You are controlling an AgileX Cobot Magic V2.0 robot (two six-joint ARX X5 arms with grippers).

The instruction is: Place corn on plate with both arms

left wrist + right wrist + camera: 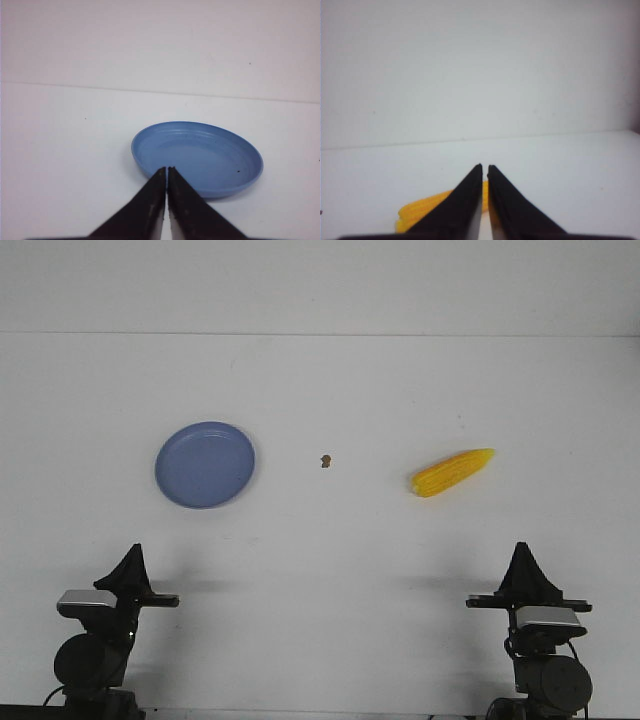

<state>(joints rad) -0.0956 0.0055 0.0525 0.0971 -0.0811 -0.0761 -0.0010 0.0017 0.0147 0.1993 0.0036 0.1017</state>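
The light-blue plate (205,464) sits on the white tabletop (320,540) toward its left edge, and the yellow corn cob (452,472) lies toward the right edge, tapered tip angled to the far right corner. Between them is a small brown speck (326,461). Both arms are parked at the near edge: the left gripper (166,172) is clenched with nothing in it, and the right gripper (485,170) is likewise pinched closed and holding nothing.

No text, label, brand, number or sign can be read in any of the three views. The plate (205,464), the corn (452,472) and the desk (330,540) bear no writing.
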